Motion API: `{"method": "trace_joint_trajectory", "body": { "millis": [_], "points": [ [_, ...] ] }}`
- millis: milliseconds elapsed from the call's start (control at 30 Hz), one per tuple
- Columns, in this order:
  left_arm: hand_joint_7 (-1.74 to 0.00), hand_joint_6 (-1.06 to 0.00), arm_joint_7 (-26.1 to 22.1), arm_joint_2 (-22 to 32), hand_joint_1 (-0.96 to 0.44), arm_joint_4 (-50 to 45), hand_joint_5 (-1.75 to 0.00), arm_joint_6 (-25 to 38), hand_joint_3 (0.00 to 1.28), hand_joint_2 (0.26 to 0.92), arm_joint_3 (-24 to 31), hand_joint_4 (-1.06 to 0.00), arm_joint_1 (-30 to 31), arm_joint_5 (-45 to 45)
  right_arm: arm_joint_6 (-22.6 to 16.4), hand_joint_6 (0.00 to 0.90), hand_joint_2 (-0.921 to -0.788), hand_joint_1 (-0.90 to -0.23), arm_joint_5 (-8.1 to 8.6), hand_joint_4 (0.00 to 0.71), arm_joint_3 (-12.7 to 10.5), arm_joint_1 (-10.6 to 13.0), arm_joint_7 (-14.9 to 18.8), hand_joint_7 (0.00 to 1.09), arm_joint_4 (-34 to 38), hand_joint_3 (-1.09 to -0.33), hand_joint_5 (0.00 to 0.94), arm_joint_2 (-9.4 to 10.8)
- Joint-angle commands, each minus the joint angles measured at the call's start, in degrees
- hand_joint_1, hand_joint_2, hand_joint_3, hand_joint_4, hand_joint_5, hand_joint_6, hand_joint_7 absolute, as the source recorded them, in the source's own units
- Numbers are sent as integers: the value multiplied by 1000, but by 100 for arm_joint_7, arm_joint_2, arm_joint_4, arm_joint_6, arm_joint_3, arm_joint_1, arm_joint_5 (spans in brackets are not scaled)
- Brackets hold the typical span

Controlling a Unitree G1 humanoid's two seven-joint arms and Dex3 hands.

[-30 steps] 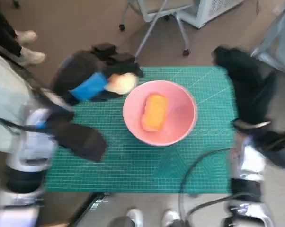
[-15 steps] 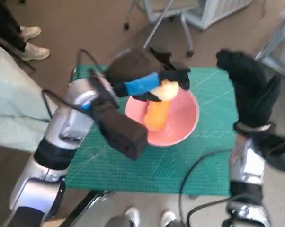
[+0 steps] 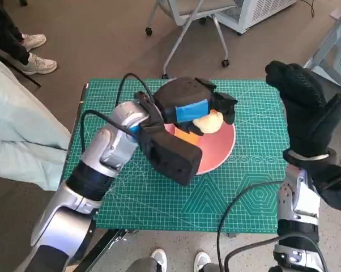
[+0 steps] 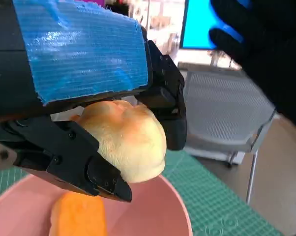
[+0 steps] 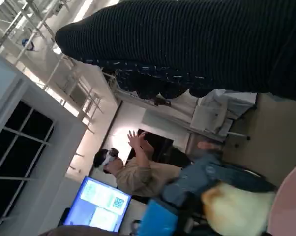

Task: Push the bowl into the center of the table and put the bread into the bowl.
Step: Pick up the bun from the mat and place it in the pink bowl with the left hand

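Note:
A pink bowl [image 3: 220, 152] sits on the green mat near the table's middle, with an orange bread piece [image 3: 186, 136] lying inside it. My left hand [image 3: 196, 105] hovers over the bowl and grips a pale round bread roll [image 3: 209, 122]. The left wrist view shows that roll [image 4: 128, 142] pinched between the black fingers [image 4: 74, 160], just above the bowl [image 4: 162, 206] and the orange piece [image 4: 76, 221]. My right hand [image 3: 307, 110] is raised upright at the table's right edge, fingers straight, holding nothing. The right wrist view catches the roll [image 5: 236, 204] and the bowl's rim [image 5: 290, 201].
A green cutting mat [image 3: 238, 192] covers the table. A wheeled chair base [image 3: 187, 22] stands behind the table. A person's legs and shoes [image 3: 29, 54] are at the left, feet [image 3: 159, 259] at the front edge. A person [image 5: 138, 172] sits by a blue screen [image 5: 103, 199].
My left hand has carried the roll from the mat's back left to over the bowl. The right hand has barely moved. The camera has barely shifted.

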Motion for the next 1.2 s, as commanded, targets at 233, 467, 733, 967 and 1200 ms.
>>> {"method": "trace_joint_trajectory", "body": {
  "millis": [233,467,733,967,1200],
  "points": [
    [-71,-307,-615,26,-338,-288,-19,732,12,906,-114,-206,134,83,133,216,-921,-647,-78,200,28,167,-108,259,-50,-712,1,-5],
    [-13,-241,-549,89,-403,-239,-1,559,6,904,-102,-108,169,69,154,216,-921,-647,-79,200,42,163,-143,257,-70,-712,0,8],
    [0,-215,-906,163,-426,-103,0,554,3,905,191,-54,173,-456,171,217,-921,-645,-78,199,73,147,-160,256,-91,-713,0,5],
    [0,-198,-1396,276,-419,-194,1,710,2,904,676,-9,255,-1301,225,218,-921,-645,-70,199,87,132,-170,255,-175,-713,0,-24],
    [0,-194,-1772,489,-384,-561,1,878,1,902,1242,0,414,-2104,297,218,-921,-645,-60,197,86,85,-171,255,-258,-715,0,-64]
  ]
}}
